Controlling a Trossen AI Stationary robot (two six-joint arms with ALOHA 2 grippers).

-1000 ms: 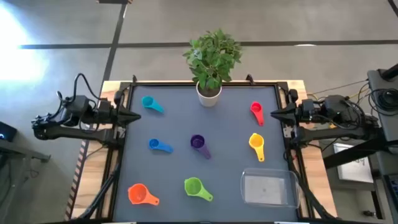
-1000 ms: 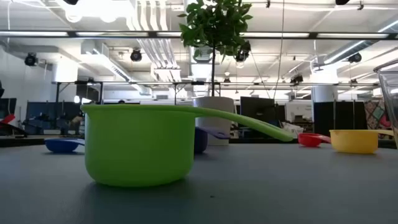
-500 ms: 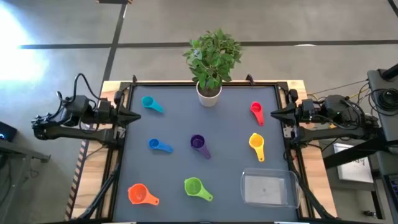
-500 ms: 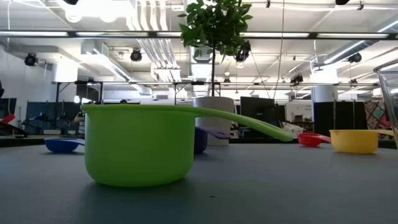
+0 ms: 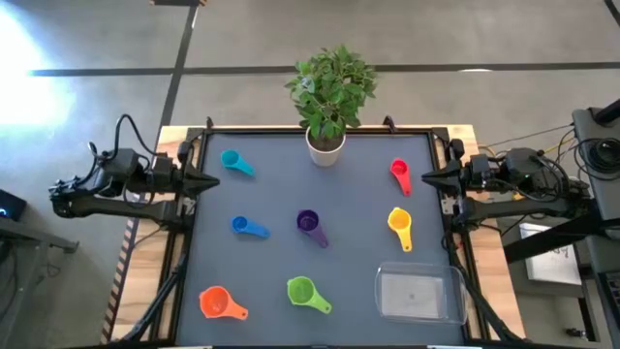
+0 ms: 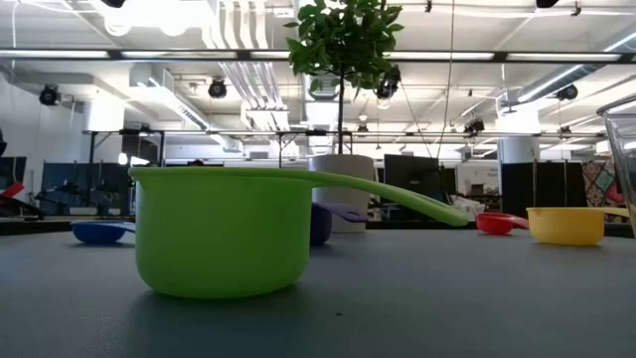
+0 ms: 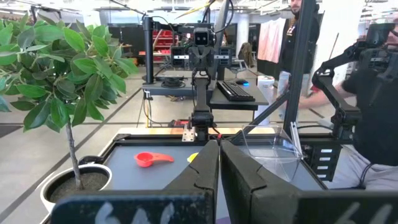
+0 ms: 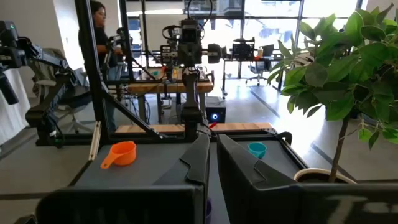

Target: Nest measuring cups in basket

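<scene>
Several cups lie apart on the dark mat in the high view: teal point(image 5: 233, 161), blue point(image 5: 248, 227), purple point(image 5: 310, 225), red point(image 5: 399, 174), yellow point(image 5: 399, 225), orange point(image 5: 219, 303), green point(image 5: 304, 292). Each rests on its base. The clear basket point(image 5: 418, 294) sits near the table's near right corner. My left gripper point(image 5: 211, 182) hovers at the left edge, shut, holding nothing. My right gripper point(image 5: 427, 181) waits at the right edge, shut, likewise touching nothing. The green cup point(image 6: 224, 231) fills the low view.
A potted plant in a white pot point(image 5: 326, 143) stands at the far middle of the mat. The mat's frame rails point(image 5: 184, 254) run along both sides. People show in the room beyond, in both wrist views.
</scene>
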